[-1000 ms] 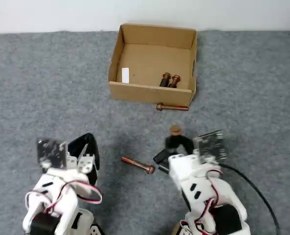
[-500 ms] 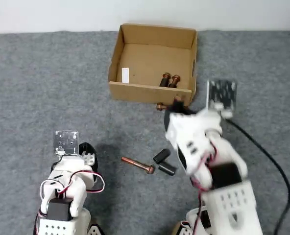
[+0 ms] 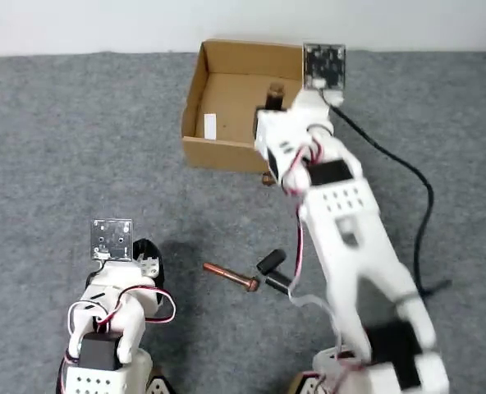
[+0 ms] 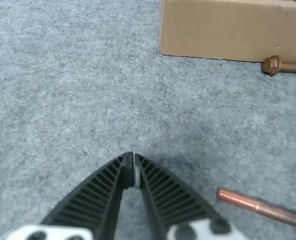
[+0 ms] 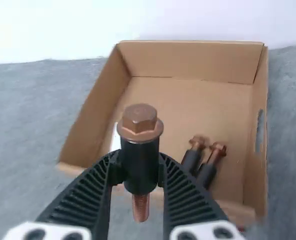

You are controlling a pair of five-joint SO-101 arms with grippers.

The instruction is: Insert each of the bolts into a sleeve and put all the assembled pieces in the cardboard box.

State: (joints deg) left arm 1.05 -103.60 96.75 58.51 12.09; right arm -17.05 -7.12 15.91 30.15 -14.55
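The cardboard box [image 3: 226, 98] sits at the far middle of the bench [image 3: 79, 164], with two assembled pieces [image 5: 203, 157] side by side inside at its right front and a stray bolt [image 4: 285, 66] on the bench just outside its front wall. Nearer the arms, a loose bolt [image 3: 231, 277] lies mid-bench with two sleeves [image 3: 270, 263] just right of it and the left claw [image 4: 133, 170] to its left. The right claw [image 5: 139, 167] hangs over the box's right front, a sleeved bolt [image 5: 139, 150] upright in it.
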